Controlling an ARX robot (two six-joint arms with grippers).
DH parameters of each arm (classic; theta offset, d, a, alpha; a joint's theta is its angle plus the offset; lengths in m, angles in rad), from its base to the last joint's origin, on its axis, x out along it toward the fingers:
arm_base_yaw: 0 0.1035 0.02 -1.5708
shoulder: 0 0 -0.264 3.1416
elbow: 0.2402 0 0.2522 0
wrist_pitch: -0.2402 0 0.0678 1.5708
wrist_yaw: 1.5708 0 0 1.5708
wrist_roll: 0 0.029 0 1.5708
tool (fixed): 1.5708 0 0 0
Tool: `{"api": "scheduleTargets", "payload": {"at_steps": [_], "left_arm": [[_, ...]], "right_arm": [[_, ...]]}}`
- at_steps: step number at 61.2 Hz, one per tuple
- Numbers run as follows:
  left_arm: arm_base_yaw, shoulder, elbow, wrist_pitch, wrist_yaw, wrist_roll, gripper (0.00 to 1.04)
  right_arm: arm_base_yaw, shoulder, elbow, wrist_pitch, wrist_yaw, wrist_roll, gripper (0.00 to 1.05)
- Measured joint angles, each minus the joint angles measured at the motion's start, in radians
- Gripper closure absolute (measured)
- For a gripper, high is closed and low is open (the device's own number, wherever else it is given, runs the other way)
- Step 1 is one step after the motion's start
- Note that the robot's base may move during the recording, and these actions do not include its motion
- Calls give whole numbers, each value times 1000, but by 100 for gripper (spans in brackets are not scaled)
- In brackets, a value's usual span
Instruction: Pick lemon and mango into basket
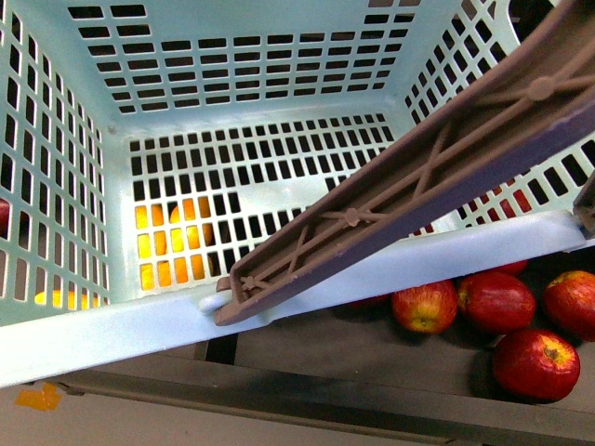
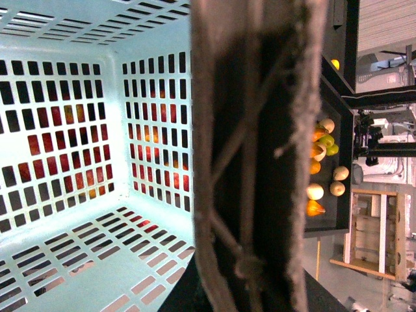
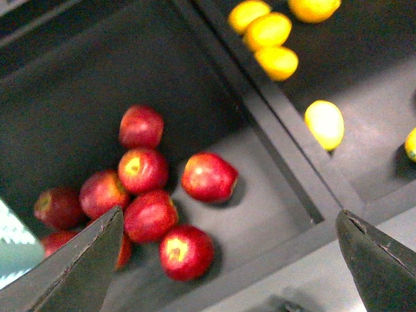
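Observation:
The pale blue slotted basket (image 1: 112, 334) fills the front view, tilted, with nothing lying inside it. Its brown ribbed handle (image 1: 418, 177) crosses it diagonally. That handle (image 2: 253, 195) also fills the middle of the left wrist view, where my left gripper is shut on it with the fingers hidden. My right gripper (image 3: 227, 273) hangs open over the dark fruit bins. A pale yellow lemon (image 3: 324, 123) lies one compartment over from the gap between its fingers. The mango is out of view.
Several red apples (image 3: 209, 177) lie in the bin under my right gripper, and some show beside the basket (image 1: 425, 307). A dark divider wall (image 3: 286, 123) separates them from the lemon. More yellow fruits (image 3: 277, 62) sit beyond. A tray of mixed fruit (image 2: 322, 149) shows far off.

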Motion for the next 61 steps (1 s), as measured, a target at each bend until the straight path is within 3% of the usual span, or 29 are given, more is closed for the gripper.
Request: {"api": "scheduleTargets", "payload": {"at_steps": [7,13,23,40,51,61], "left_arm": [[0,0,0,0,1,0,100],[0,0,0,0,0,1,100],[0,0,0,0,3,1,100],[0,0,0,0,2,1,100],[0,0,0,0,1,1,100],[0,0,0,0,3,1,100]], "right_arm": [[-233,282,68,272,-100,-84,9],[-344,500,136,438,-127,-155,9],[-457,876,305,568,-140,-229,9],[-474,1310,584,602,-77,-286,9],[-438,1492,754,568,-1,-269,9],[-383,1612,893,571,39,-359,9]]}}
